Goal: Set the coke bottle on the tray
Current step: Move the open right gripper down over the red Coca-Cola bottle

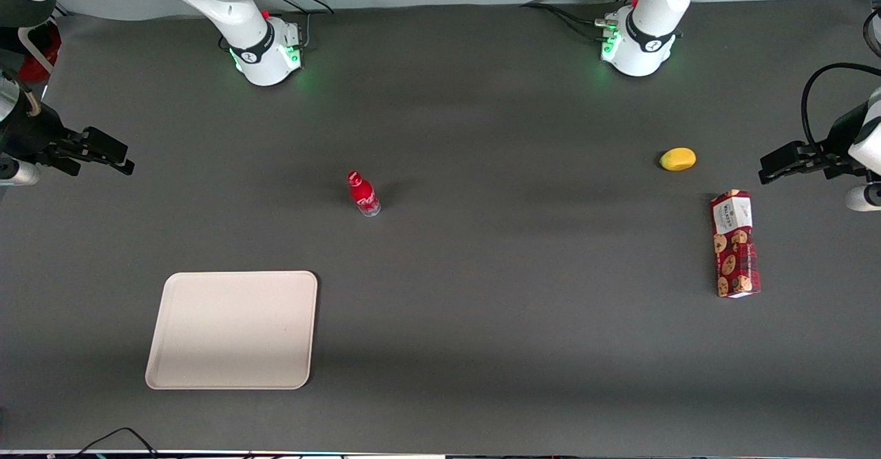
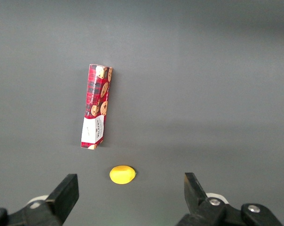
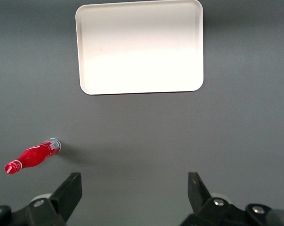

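The right arm's black two-finger gripper point(image 1: 113, 158) hangs wide open, empty, well apart from the small slim red coke bottle point(image 1: 363, 194); that bottle stands on the table, farther from the camera than the bare flat cream rectangular tray point(image 1: 232, 329), so everything remains undone.

Coke bottles: one point(image 1: 363, 194), small, red, red-capped.
Trays: one point(image 1: 232, 329), cream, rectangular.
Cookie boxes: one point(image 1: 734, 243), red, long.
Yellow fruit-like things: one point(image 1: 678, 159), rounded.
Claws of the working arm: one point(image 1: 113, 154), fingers spread, out at the working arm's end of the table point(image 1: 482, 135).
Tables: one, dark grey.
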Robot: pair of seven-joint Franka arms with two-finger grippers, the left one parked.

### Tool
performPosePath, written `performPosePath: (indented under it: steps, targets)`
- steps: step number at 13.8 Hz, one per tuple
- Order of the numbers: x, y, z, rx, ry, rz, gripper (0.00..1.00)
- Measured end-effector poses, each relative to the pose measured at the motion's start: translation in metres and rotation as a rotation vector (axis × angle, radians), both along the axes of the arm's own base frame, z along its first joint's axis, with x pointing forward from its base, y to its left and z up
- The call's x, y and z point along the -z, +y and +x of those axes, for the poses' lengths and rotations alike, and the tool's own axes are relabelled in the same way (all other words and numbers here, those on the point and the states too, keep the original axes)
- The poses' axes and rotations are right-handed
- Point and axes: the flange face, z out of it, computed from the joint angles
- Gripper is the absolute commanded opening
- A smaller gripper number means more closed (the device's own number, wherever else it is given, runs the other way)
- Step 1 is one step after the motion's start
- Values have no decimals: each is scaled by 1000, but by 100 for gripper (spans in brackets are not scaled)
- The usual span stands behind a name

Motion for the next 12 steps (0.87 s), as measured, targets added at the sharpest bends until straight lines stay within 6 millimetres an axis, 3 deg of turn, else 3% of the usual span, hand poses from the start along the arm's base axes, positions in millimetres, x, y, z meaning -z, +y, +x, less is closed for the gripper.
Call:
performPosePath:
  steps: [4, 6, 8, 12]
  targets:
    - [-1, 5, 0, -10, -3, -1, 100]
    - [-2, 18, 0, -29, -3, 1, 100]
    - [-1, 60, -1, -23, 1, 2, 100]
    - [10, 179, -19, -20, 23, -9, 100]
